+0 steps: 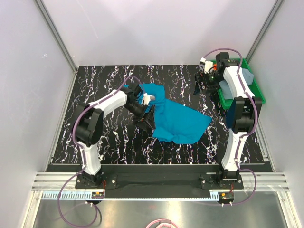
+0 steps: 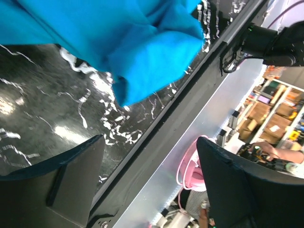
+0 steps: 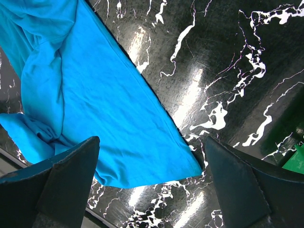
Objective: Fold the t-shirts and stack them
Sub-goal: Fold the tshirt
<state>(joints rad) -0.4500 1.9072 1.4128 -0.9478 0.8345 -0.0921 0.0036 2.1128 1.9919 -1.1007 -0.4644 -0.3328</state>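
Observation:
A teal-blue t-shirt (image 1: 175, 121) lies crumpled on the black marbled table (image 1: 104, 85), near its middle. My left gripper (image 1: 146, 119) sits at the shirt's left edge. In the left wrist view it (image 2: 149, 185) is open with nothing between its fingers, and the shirt (image 2: 133, 42) lies beyond the tips. My right gripper (image 1: 203, 83) hangs high at the back right, beside the tray. It (image 3: 152, 185) is open and empty, looking down on the shirt's right corner (image 3: 95, 104). A grey-blue t-shirt (image 1: 232, 88) lies in the tray. A bit of orange-red cloth (image 1: 215, 72) shows behind the right wrist.
The green plastic tray (image 1: 259, 92) stands at the table's back right corner; its corner (image 3: 297, 159) shows in the right wrist view. White walls close in the left, back and right. The table's front edge (image 2: 156, 137) and an aluminium rail run well in front of the left gripper.

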